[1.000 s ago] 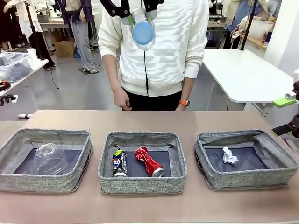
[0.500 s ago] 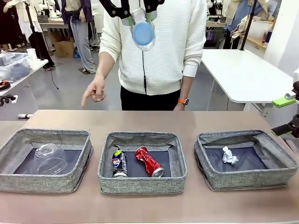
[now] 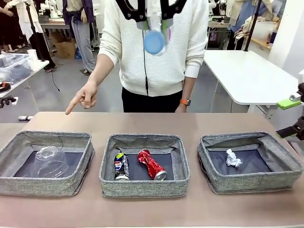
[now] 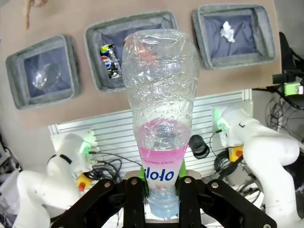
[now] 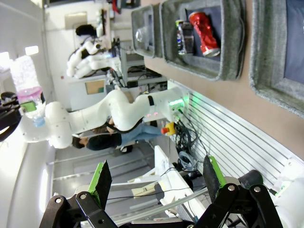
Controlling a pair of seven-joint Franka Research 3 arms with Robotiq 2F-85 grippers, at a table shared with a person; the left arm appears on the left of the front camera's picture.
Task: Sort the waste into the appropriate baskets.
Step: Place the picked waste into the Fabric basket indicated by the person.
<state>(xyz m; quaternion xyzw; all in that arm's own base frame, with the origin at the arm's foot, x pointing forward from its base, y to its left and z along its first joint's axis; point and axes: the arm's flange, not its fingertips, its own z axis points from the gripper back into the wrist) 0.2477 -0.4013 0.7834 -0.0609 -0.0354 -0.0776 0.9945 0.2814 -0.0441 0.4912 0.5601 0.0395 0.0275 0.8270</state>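
Note:
High above the table's near side, my left gripper [image 3: 154, 21] is shut on the neck of a clear blue-capped bottle [image 3: 154, 42]. In the left wrist view the bottle [image 4: 160, 114] rises from that gripper [image 4: 160, 189], its base towards the three grey baskets far below. The left basket [image 3: 42, 186] holds a clear plastic cup [image 3: 50, 160]. A dark can [image 3: 121, 166] and a red can [image 3: 152, 165] lie in the middle basket [image 3: 142, 187]. The right basket [image 3: 251, 183] holds a paper ball [image 3: 233, 158]. My right gripper [image 3: 290, 116] [image 5: 156, 185] stands open, off the table's right edge.
A person stands at the far side; one hand [image 3: 83, 99] points down towards the left basket. A white table [image 3: 247, 76] stands behind on the right. A strip of brown tabletop [image 3: 152, 211] runs in front of the baskets.
The person's hand has swung out to the left and now points down at the left basket. My left gripper with the bottle has shifted slightly right and tilted. The right gripper has not moved.

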